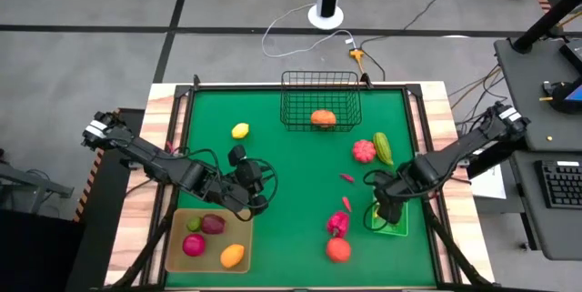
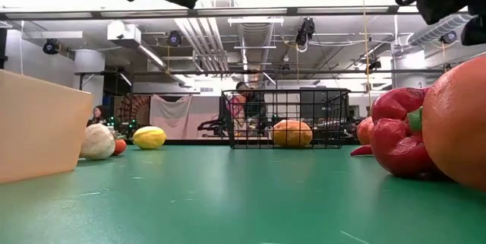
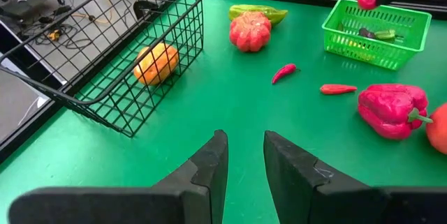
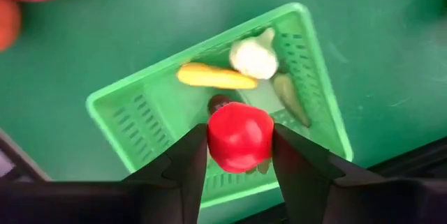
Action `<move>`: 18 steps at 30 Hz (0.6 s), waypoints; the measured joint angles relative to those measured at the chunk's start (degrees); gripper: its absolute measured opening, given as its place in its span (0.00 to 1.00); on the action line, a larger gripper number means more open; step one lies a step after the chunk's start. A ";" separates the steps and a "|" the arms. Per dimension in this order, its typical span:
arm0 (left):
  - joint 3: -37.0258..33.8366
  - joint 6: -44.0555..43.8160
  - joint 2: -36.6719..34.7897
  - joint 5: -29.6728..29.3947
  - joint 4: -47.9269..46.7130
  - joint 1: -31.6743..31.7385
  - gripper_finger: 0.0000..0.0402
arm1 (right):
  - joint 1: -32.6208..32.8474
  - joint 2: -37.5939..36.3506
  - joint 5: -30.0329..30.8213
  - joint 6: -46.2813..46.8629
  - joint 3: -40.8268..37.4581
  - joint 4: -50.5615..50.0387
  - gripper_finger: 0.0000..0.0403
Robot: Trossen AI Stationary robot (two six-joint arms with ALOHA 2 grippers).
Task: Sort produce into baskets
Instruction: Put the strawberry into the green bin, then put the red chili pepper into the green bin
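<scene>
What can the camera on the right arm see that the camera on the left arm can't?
Only the right wrist view looks straight down into the green bin and clearly shows a yellow piece and a pale white piece there.

Only the left wrist view shows the wire basket with an orange fruit inside, a red pumpkin, two red chillies on the mat, and the left gripper, nearly closed.

Both show the green bin and the red ball held above it by the right gripper.

bin bright green | held piece red | basket black mesh | tray tan
</scene>
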 joint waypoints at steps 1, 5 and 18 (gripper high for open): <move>0.00 0.00 0.00 0.00 0.00 0.00 0.19 | 0.25 0.03 0.52 0.70 -0.20 0.06 0.38; 0.00 -0.02 0.00 0.00 -0.01 0.01 0.19 | 0.48 0.12 0.95 1.40 -0.81 0.11 0.43; 0.00 -0.02 0.00 0.00 -0.04 0.02 0.19 | 0.43 0.14 7.71 -1.24 -0.88 1.38 0.51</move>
